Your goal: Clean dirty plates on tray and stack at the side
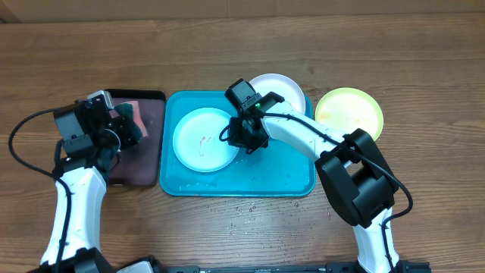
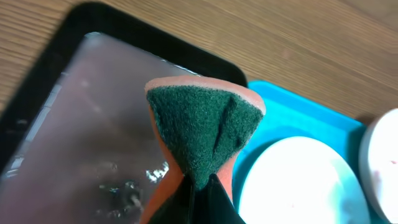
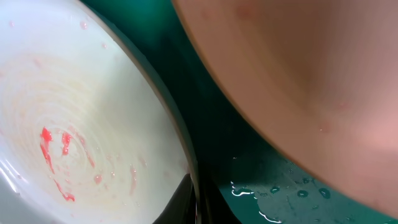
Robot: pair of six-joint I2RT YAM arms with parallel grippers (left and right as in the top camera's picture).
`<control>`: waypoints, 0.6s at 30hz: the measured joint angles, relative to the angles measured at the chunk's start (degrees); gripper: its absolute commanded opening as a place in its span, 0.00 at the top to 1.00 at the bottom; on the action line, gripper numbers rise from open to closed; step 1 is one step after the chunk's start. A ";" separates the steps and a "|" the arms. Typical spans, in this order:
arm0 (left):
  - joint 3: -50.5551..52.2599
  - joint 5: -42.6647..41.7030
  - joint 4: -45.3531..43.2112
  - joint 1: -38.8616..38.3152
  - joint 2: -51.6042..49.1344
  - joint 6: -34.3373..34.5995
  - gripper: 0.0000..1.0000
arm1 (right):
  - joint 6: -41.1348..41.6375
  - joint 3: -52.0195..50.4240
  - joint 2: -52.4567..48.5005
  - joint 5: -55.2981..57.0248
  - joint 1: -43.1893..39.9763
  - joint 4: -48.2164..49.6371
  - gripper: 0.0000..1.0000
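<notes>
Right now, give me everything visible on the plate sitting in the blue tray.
The plate is round, pale cyan-white and plastic-looking, with a shallow well and a raised rim. Red smears and pinkish droplets mark its centre, so it is dirty and wet. It sits in the left half of the turquoise tray, well facing up. The right fingers are shut on its right rim; whether that edge is lifted cannot be told.
</notes>
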State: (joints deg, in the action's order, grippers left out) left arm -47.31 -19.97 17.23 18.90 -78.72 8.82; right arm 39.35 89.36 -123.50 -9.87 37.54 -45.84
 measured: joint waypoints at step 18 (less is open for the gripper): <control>0.04 -6.64 -0.57 3.72 -1.99 0.00 0.96 | 0.00 0.00 0.00 0.02 0.00 0.02 0.96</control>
State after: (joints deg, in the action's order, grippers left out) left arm -47.27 -26.61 16.67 22.61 -80.71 8.82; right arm 39.35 89.36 -123.50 -9.85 37.54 -45.82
